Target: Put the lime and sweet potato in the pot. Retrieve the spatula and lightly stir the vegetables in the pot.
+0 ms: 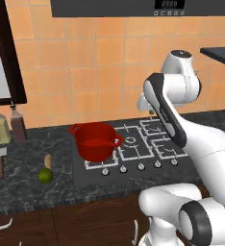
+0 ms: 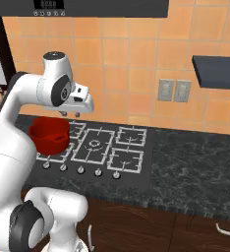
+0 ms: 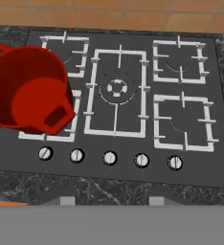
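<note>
Orange wall tiles are backing a dark marble counter [image 1: 32, 185] with a five-burner hob [image 3: 121, 95] set into it; the red pot [image 1: 95, 140] is sitting on the hob's left side, showing nothing inside in the hand view, so neither vegetable appears to be in yet. On the counter, at roughly eight o'clock from the pot in the left base view, the lime [image 1: 45, 176] is lying with the sweet potato [image 1: 47, 161] touching or just behind it, its long axis running roughly twelve to six; the spatula [image 1: 1, 162] is lying farther out at nine o'clock, handle toward the viewer, below two bottles [image 1: 9, 126]. The gripper [image 2: 70, 113] is hanging above the hob, looking down over the burners with the pot at its nine o'clock; whether the claw is wide or narrow I cannot tell, and nothing is showing between its tips. Judging from this, the coming move is calling for a long swing past the pot toward the lime.
</note>
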